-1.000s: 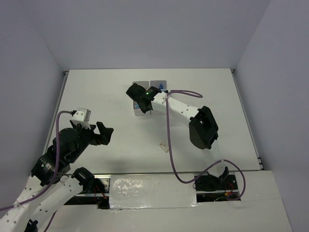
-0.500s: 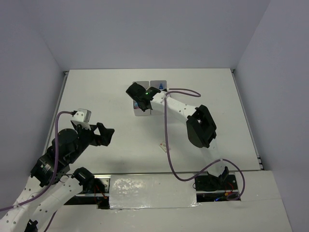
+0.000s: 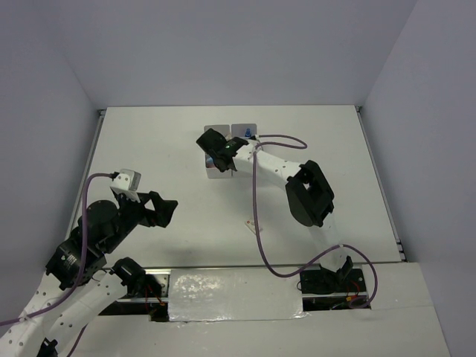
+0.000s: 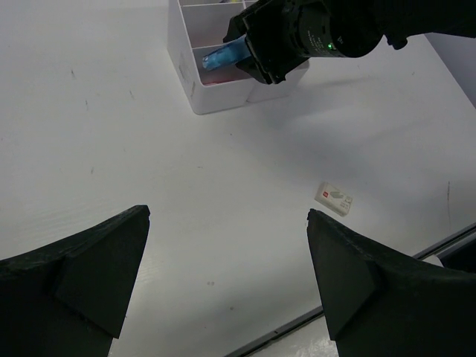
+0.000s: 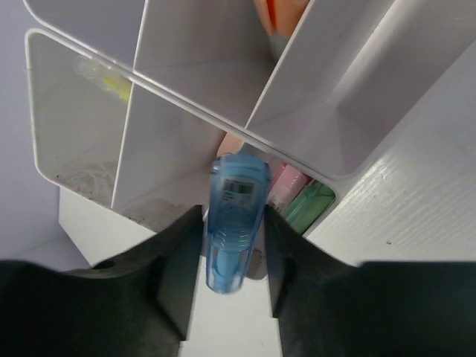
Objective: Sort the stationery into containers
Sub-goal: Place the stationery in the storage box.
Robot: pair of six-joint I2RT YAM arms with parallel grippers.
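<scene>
My left claw (image 4: pixel 227 216), two matte black wedges, hangs high over the scuffed white surface (image 4: pixel 111 149) with its fingers wide apart. Beyond it one flat white piece (image 4: pixel 334 198) lies alone. Farther out, my right arm reaches forward and its claw (image 5: pixel 236 256) tilts down over the tray (image 5: pixel 141 97) of thin translucent walls. It is opening to let go of one ribbed clear-blue marker (image 5: pixel 236 216) at the mouth of a corner cell holding one pink item (image 5: pixel 286 182) and one green item (image 5: pixel 311 204).
</scene>
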